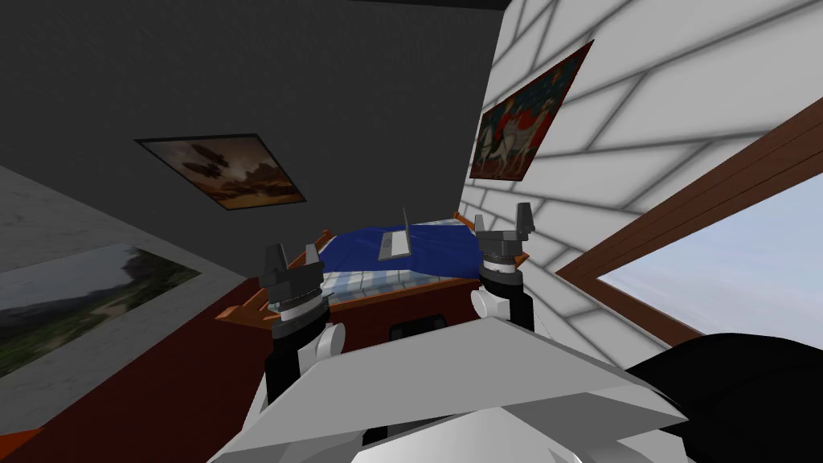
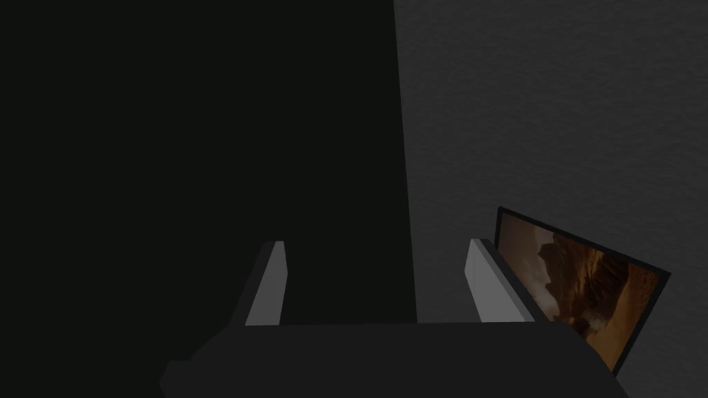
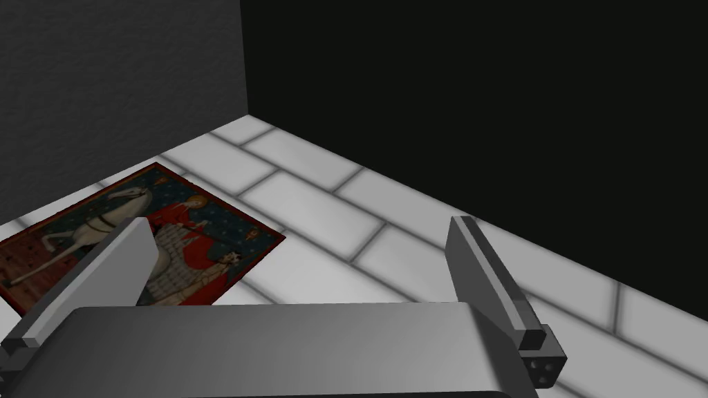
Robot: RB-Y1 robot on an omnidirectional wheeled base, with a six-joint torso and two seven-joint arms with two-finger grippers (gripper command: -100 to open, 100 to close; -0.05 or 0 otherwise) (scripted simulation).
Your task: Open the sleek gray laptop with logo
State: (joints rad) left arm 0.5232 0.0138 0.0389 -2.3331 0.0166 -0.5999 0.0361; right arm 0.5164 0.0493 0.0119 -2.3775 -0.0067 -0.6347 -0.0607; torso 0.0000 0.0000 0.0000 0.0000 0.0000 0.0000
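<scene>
My left gripper (image 1: 293,254) and right gripper (image 1: 502,219) both spread open, raised. Laptop (image 1: 394,244) at twelve o'clock between them, on the blue bed (image 1: 354,251), lid standing up.

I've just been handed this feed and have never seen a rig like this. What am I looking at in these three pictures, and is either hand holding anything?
It is a two-armed robot. The wide picture comes from its head camera, looking down past its chest at a bed with a blue blanket. A gray laptop lies on the blanket, and its lid looks to be standing up. The other two pictures come from a camera on each hand, looking along that hand's two thin fingers. The left gripper and the right gripper are both raised, short of the bed, with fingers apart and nothing held.
</scene>
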